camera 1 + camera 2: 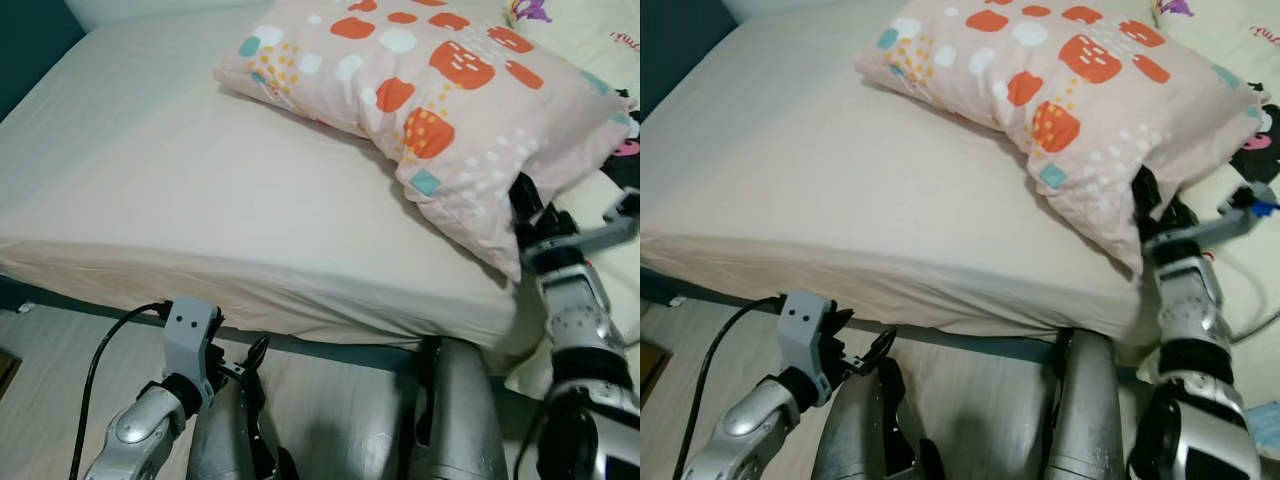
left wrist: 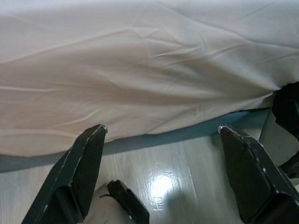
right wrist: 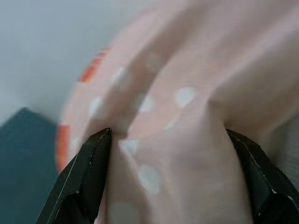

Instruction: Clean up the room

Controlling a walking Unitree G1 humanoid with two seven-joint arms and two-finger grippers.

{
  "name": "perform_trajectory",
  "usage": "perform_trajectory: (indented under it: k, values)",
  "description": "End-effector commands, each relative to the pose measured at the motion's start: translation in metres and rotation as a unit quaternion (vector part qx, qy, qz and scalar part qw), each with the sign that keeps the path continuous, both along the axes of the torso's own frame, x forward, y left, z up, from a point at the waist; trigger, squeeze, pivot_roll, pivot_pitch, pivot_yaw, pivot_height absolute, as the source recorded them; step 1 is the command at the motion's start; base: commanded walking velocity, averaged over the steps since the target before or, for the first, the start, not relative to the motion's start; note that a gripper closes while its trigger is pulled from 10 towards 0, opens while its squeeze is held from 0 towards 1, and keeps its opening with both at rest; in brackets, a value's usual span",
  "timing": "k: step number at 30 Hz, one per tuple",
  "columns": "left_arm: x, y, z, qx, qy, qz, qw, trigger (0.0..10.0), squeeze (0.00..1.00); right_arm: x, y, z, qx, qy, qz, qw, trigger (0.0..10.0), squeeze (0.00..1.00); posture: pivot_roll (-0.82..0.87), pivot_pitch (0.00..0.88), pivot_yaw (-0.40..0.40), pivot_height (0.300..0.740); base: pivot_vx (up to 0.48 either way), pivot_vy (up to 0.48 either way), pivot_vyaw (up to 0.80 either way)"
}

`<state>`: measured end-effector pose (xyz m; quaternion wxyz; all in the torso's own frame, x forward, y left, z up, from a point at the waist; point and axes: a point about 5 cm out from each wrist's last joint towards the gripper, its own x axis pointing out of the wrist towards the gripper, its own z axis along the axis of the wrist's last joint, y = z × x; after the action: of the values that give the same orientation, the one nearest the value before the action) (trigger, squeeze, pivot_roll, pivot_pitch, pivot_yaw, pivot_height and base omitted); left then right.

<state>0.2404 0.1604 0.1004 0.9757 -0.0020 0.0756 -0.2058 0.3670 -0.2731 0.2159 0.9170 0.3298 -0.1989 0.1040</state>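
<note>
— Right gripper (image 3: 170,154) has its two black fingers spread with a fold of the pillow (image 1: 420,95) bunched between them. Clamped, would you say?

— I judge it gripped on the cloth: the pink fabric fills the whole gap between the fingers in the right wrist view, and in the head views the pillow's near right corner hangs over that gripper (image 1: 1152,205). The pillow itself lies on the far right part of the bed (image 1: 170,190), its near corner raised off the sheet.

— How should the step be done well?

— If the aim is to set the pillow straight, keep the pinch on a thick fold rather than a thin edge of the case, lift only enough to clear the sheet, and move slowly so the stuffing does not drag the corner out. A printed blanket lies just beyond it on the right; best not to shove that.

— And the left gripper (image 1: 252,365)?

— Low by the robot's leg, near the bed's near edge, fingers apart and holding nothing; its wrist view looks at the sheet's overhang and the wooden floor (image 2: 182,163).

— Any containers, bins or baskets?

— I see none here, so nothing to report inside one.
</note>
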Motion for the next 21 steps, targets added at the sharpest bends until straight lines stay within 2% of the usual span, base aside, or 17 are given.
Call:
perform_trajectory:
  k: [1,2,4,8,9,11,13,20,21]
  values:
    - [-0.006,0.007,-0.006,0.003,0.016,0.014,1.000,10.0,0.00,0.006,0.014,-0.003,0.008,0.000,0.034,0.999,10.0,0.00,0.10,0.377,0.141,0.461,0.000,0.000,0.00]
    - [-0.006,0.007,-0.006,0.003,0.016,0.014,1.000,10.0,0.00,0.006,0.014,-0.003,0.008,0.000,0.034,0.999,10.0,0.00,0.10,0.377,0.141,0.461,0.000,0.000,0.00]
    - [-0.008,0.006,-0.005,0.004,0.015,0.015,1.000,10.0,0.00,0.012,0.020,0.015,0.019,-0.030,0.048,0.998,10.0,0.00,0.11,0.374,0.131,0.461,0.000,0.000,0.00]
    - [-0.009,0.005,-0.004,0.004,0.016,0.016,1.000,10.0,0.00,0.016,0.021,0.022,0.019,-0.033,0.047,0.998,10.0,0.00,0.11,0.375,0.129,0.461,0.000,0.000,0.00]
    - [-0.011,0.005,-0.004,0.004,0.018,0.015,1.000,10.0,0.00,0.020,0.023,0.025,0.013,-0.017,0.035,0.999,10.0,0.00,0.11,0.380,0.127,0.461,0.000,0.000,0.00]
    - [-0.011,0.005,-0.004,0.004,0.018,0.015,1.000,10.0,0.00,0.020,0.023,0.025,0.013,-0.017,0.035,0.999,10.0,0.00,0.11,0.380,0.127,0.461,0.000,0.000,0.00]
    - [-0.015,0.004,-0.005,0.004,0.023,0.014,1.000,10.0,0.00,0.029,0.026,0.024,-0.002,0.042,-0.004,0.999,10.0,0.00,0.11,0.393,0.128,0.461,0.000,0.000,0.00]
    - [-0.019,0.003,-0.005,0.005,0.028,0.012,1.000,10.0,0.00,0.037,0.036,0.032,-0.010,0.052,-0.009,0.999,10.0,0.00,0.12,0.403,0.131,0.461,0.000,0.000,0.00]
    - [-0.020,0.003,-0.005,0.006,0.029,0.012,0.999,10.0,0.00,0.038,0.039,0.034,-0.014,0.057,-0.011,0.998,0.0,0.00,0.12,0.409,0.131,0.461,0.000,0.000,0.00]
